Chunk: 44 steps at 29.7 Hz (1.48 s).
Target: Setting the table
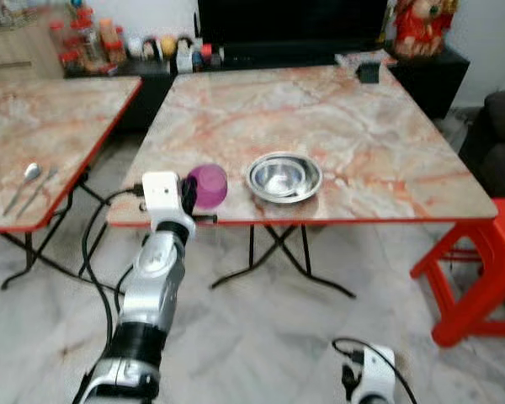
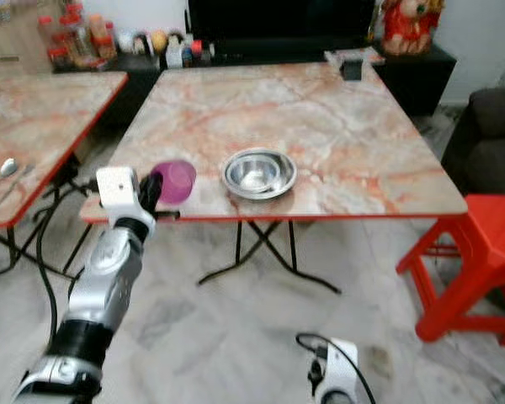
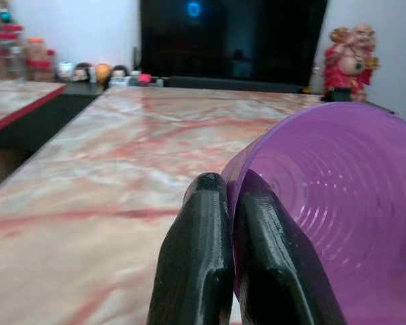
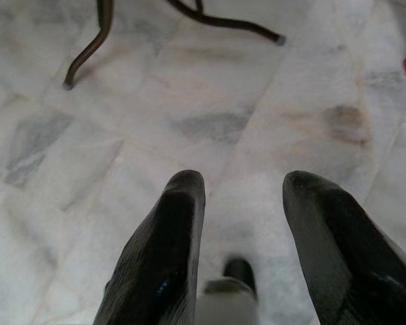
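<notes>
So the big marble-pattern folding worktop (image 1: 320,126) with the red edge takes up the middle of the frame, and there's a second matching worktop (image 1: 42,126) off in the upper left with a spoon (image 1: 29,175) lying near its front edge. Lower right you've got a red plastic stool (image 1: 480,269), and along the top there's a dark TV unit (image 1: 303,34) with a red figurine (image 1: 421,25) at the upper right.

On the main worktop, centre frame near the front edge, sits a stainless steel bowl (image 1: 284,178). Just beside it, a bit left of centre, is the purple plastic cup (image 1: 207,186), tipped so its mouth faces sideways, held up well above the worktop.

The left hand (image 1: 188,195) has its two black fingers (image 3: 196,271) pressed together on the cup's rim wall, one finger outside and one inside, as far as the wrist view shows. The right hand (image 4: 240,237) hangs low over the marble floor, lower right of frame, fingers spread with nothing between them.

What could go wrong imo: the cup is held tilted and well above the worktop, on a thin pinch of rim. If the hand lets go before turning it upright, it'll likely drop and could roll onto the floor. Pushing further in could also knock it into the bowl.
</notes>
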Motion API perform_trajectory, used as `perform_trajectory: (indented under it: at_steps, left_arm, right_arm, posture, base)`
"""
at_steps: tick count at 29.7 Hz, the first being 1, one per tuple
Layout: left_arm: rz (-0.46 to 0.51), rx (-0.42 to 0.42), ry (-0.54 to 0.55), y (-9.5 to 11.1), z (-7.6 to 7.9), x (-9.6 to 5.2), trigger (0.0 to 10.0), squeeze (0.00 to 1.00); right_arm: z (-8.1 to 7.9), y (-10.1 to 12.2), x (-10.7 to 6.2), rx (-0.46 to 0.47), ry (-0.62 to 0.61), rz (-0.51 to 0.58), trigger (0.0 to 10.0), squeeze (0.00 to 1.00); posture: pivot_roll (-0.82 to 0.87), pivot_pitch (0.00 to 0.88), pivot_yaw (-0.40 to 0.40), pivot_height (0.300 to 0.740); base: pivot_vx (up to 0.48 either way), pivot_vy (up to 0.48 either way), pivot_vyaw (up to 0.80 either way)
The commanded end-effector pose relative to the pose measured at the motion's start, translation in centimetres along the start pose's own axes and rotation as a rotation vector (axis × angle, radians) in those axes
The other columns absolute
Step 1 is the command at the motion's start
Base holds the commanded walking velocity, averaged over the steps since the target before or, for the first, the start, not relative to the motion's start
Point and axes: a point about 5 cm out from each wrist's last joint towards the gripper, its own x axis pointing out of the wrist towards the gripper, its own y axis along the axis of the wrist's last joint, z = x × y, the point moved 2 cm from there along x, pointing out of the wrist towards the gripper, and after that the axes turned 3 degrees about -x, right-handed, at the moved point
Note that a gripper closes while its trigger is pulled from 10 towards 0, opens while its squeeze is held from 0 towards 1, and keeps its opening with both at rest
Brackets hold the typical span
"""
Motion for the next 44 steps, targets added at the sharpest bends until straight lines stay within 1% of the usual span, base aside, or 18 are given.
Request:
perform_trajectory:
  at_steps: [1,5,8,10,13,17,19,20,29,33,36,37,38,39,41,43,44]
  left_arm:
    - [0.016,0.007,-0.023,0.5,0.6,0.2,10.0,0.00]
    - [0.015,0.011,-0.022,0.5,0.5,0.3,10.0,0.00]
    - [0.023,0.010,-0.013,0.7,0.3,0.3,10.0,0.00]
    - [0.023,0.010,-0.013,0.7,0.3,0.3,10.0,0.00]
    - [0.024,0.011,-0.007,0.7,0.2,0.3,10.0,0.00]
    - [0.026,0.011,-0.006,0.7,0.2,0.3,10.0,0.00]
    - [0.026,0.012,-0.005,0.8,0.2,0.3,10.0,0.00]
    - [0.026,0.012,-0.004,0.8,0.1,0.3,10.0,0.00]
    - [0.024,0.016,-0.011,0.9,0.2,0.3,10.0,0.00]
    - [0.016,0.013,-0.035,0.8,0.4,0.3,10.0,0.00]
    - [0.014,-0.010,-0.063,0.9,0.5,0.1,10.0,0.00]
    - [-0.002,0.013,-0.080,0.8,0.4,0.1,10.0,0.00]
    - [-0.002,0.013,-0.080,0.8,0.4,0.1,10.0,0.00]
    - [-0.020,0.015,-0.106,0.7,0.4,0.0,10.0,0.00]
    - [-0.057,-0.015,-0.137,0.5,0.4,-0.2,10.0,0.00]
    - [-0.069,-0.053,-0.152,0.6,0.4,-0.2,10.0,0.00]
    - [-0.069,-0.053,-0.152,0.6,0.4,-0.2,10.0,0.00]
  right_arm:
    - [0.4,0.1,0.0,-0.006,-0.012,0.007,10.0,0.00]
    - [0.2,0.2,0.0,-0.018,-0.008,0.013,10.0,0.00]
    - [0.3,0.2,0.0,0.013,-0.015,0.010,10.0,0.00]
    - [0.3,0.2,0.0,0.012,-0.015,0.010,10.0,0.00]
    - [0.4,0.4,0.1,-0.031,-0.008,0.015,10.0,0.00]
    - [0.3,0.5,0.1,-0.039,-0.006,0.019,10.0,0.00]
    - [0.2,0.5,0.1,-0.024,-0.007,0.014,10.0,0.00]
    - [0.3,0.4,0.1,-0.015,-0.010,0.013,10.0,0.00]
    - [0.3,0.0,0.0,-0.024,-0.011,0.000,10.0,0.00]
    - [0.4,-0.2,-0.1,-0.017,-0.015,-0.008,10.0,0.00]
    - [0.4,-0.4,-0.1,-0.025,-0.014,-0.014,10.0,0.00]
    - [0.4,-0.4,-0.1,-0.025,-0.013,-0.015,10.0,0.00]
    - [0.4,-0.4,-0.1,-0.025,-0.013,-0.015,10.0,0.00]
    - [0.3,-0.5,-0.1,-0.026,-0.011,-0.016,10.0,0.00]
    - [0.2,-0.5,-0.1,-0.027,-0.010,-0.019,10.0,0.00]
    - [0.2,-0.5,-0.1,-0.027,-0.008,-0.019,10.0,0.00]
    - [0.2,-0.5,-0.1,-0.027,-0.008,-0.019,10.0,0.00]
  posture:
    - [-0.01,0.000,0.034,0.740]
    - [-0.01,0.000,0.029,0.740]
    - [-0.01,0.000,0.027,0.740]
    - [-0.01,0.000,0.027,0.740]
    - [-0.01,0.000,0.020,0.740]
    - [-0.01,0.000,0.019,0.740]
    - [0.00,0.000,0.021,0.740]
    - [0.00,0.000,0.022,0.740]
    - [-0.01,0.000,0.028,0.740]
    - [-0.01,0.000,0.030,0.740]
    - [0.00,0.000,0.029,0.740]
    - [0.00,0.000,0.031,0.740]
    - [0.00,0.000,0.031,0.740]
    - [0.00,0.000,0.034,0.740]
    - [0.00,0.000,0.036,0.740]
    - [0.00,0.000,0.037,0.740]
    - [0.00,0.000,0.037,0.740]
  base:
    - [0.364,0.000,0.00]
    - [0.359,0.000,0.28]
    - [0.360,0.000,0.00]
    - [0.360,0.000,0.00]
    - [0.360,0.000,0.00]
    - [0.360,0.000,0.66]
    - [0.364,0.000,0.80]
    - [0.364,0.000,0.00]
    - [0.366,0.000,0.00]
    - [0.325,0.000,0.00]
    - [0.000,0.000,0.00]
    - [0.000,0.000,0.00]
    - [0.000,0.000,0.00]
    - [0.000,0.000,0.00]
    - [0.000,0.000,0.00]
    - [0.000,0.000,0.00]
    - [0.000,0.000,0.00]
